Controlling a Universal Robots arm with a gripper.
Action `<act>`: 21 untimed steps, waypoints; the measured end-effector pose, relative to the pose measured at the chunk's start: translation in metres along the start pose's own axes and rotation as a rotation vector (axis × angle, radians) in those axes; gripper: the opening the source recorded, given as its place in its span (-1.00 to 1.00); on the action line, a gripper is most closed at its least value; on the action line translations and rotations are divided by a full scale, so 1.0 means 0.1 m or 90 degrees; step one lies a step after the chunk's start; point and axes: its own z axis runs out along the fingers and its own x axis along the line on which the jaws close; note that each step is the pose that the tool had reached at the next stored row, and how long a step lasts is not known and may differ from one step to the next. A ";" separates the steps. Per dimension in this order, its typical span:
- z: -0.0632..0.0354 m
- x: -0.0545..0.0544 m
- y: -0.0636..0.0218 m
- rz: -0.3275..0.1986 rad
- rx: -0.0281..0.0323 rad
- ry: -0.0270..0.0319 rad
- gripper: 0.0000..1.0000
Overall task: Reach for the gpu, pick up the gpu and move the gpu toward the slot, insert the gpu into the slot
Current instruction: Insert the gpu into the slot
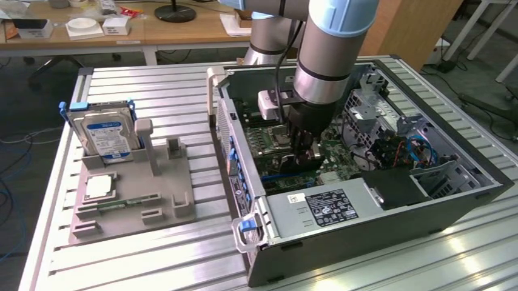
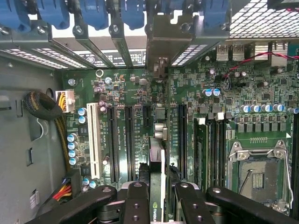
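Where the black metal gripper [image 2: 157, 198] pinches it from both sides, the thin dark gpu card [image 2: 158, 158] stands edge-on under the wrist. Its long axis runs parallel to the long black expansion slots [image 2: 181, 140] on the green motherboard [image 2: 196, 88], silver bracket [image 2: 161, 46] farthest. Seated or not: cannot tell.

I see soft, even light on the table [image 1: 145, 254], with pale glare on its slats at the exterior view's right. The case [image 1: 364, 242] interior is shadowed under the arm [image 1: 328, 54]. Vent grilles [image 2: 261, 18] blow out white, perhaps backlit; the gripper [image 2: 161, 189] reads near-black.
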 end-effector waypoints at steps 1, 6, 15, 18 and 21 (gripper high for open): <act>0.000 0.00 0.000 0.000 -0.0001 0.0000 -0.48; 0.002 0.00 -0.001 0.000 0.0002 0.0050 -0.48; 0.001 0.00 0.000 0.000 0.0002 0.0070 -0.48; 0.001 0.00 0.000 0.000 0.0002 0.0070 -0.48; 0.001 0.00 0.000 0.000 0.0002 0.0070 -0.48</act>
